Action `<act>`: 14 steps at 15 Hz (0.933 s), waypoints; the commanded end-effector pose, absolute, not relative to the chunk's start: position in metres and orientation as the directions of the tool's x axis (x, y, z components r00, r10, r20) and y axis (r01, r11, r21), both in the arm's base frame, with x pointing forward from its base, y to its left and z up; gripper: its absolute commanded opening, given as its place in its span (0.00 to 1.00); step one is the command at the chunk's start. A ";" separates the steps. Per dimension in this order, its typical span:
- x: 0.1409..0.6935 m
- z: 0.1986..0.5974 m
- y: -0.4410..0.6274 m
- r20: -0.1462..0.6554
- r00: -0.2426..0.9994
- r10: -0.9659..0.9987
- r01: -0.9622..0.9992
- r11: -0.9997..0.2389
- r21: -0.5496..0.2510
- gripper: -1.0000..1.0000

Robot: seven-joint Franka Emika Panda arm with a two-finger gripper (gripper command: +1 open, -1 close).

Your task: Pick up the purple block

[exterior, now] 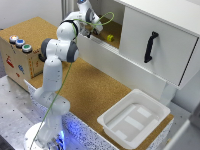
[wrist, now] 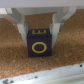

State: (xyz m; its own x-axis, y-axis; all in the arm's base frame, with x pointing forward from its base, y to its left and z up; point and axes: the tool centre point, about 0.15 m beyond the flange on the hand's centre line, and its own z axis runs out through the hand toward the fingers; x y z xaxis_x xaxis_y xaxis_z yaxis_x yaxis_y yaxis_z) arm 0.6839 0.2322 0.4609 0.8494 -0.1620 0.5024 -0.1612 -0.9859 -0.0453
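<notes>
The purple block (wrist: 39,46) is a small dark purple cube with a yellow "O" on its front face and a yellow letter on its top. In the wrist view it sits between my gripper's (wrist: 39,36) two fingers, which press against its two sides; it appears to rest on the cork surface. In the exterior view my gripper (exterior: 93,27) reaches into the open cabinet shelf at the back, and the hand hides the block there.
A small yellow block (exterior: 109,37) lies on the same shelf, to the exterior view's right of the gripper. The white cabinet door (exterior: 155,45) with a black handle covers the cabinet's right side. A white tray (exterior: 134,117) stands on the cork table. A box with buttons (exterior: 20,50) stands on the exterior view's left.
</notes>
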 end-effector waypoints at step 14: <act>0.585 0.495 0.247 0.443 0.861 -0.249 -0.308 -0.949 0.065 0.00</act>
